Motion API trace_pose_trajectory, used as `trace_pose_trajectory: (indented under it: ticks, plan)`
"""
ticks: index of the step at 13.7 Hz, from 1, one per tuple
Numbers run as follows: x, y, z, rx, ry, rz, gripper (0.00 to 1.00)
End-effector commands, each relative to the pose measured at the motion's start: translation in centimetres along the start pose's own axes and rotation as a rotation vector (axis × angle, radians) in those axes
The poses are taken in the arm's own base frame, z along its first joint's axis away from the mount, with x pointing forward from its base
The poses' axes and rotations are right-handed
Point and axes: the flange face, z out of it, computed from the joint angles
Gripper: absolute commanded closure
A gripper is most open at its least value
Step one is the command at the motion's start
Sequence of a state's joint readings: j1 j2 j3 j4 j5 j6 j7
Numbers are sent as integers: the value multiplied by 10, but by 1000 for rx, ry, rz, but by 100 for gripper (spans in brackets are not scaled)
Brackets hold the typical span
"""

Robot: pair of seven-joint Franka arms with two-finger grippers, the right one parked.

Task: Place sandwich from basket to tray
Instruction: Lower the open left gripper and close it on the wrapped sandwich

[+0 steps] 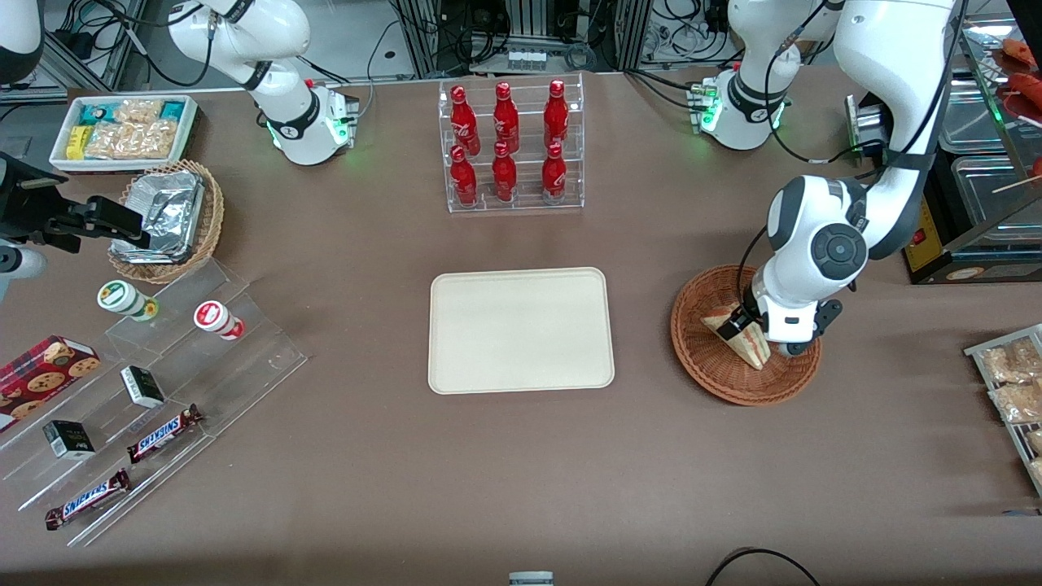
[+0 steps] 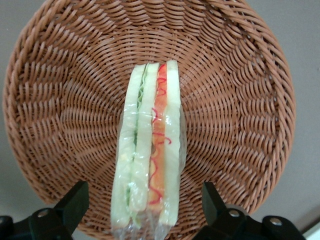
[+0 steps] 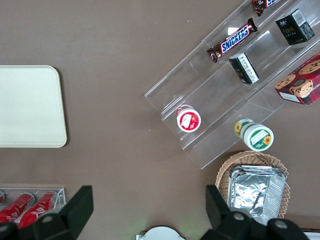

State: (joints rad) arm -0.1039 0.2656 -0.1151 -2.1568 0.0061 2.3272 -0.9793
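Tool [image 2: 142,212] of the working arm hangs above the basket [image 1: 702,358], its two black fingers [image 2: 70,207] spread wide on either side of the sandwich [image 2: 149,150], with clear gaps between each finger and the bread. The sandwich stands on edge on the wicker floor of the basket, wrapped in clear film, its white bread slices showing green filling along one layer and orange-red filling along another. From the front, the sandwich [image 1: 742,338] shows as a pale wedge just beside the white wrist of the arm, which covers part of the basket. The basket sits on the brown bench [image 1: 521,472] toward the working arm's end. The cream tray [image 1: 521,330] lies flat near the middle of the bench, well apart from the basket, with nothing on it. Farther from the front camera than the tray stands a clear rack of red bottles [image 1: 509,146]. Toward the parked arm's end are a clear stepped stand with Snickers bars [image 1: 163,431] and a lighter wicker basket holding foil [image 1: 167,216].
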Motion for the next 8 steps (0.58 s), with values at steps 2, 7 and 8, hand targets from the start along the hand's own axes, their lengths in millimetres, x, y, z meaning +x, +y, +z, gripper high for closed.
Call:
trace_pose_trajectory:
  ticks: [2, 7, 8]
  plan:
    - [-5, 6, 13, -7, 12, -33, 4]
    - [-6, 1, 5, 13, 3, -19, 100]
    - [-6, 0, 4, 14, 4, -15, 100]
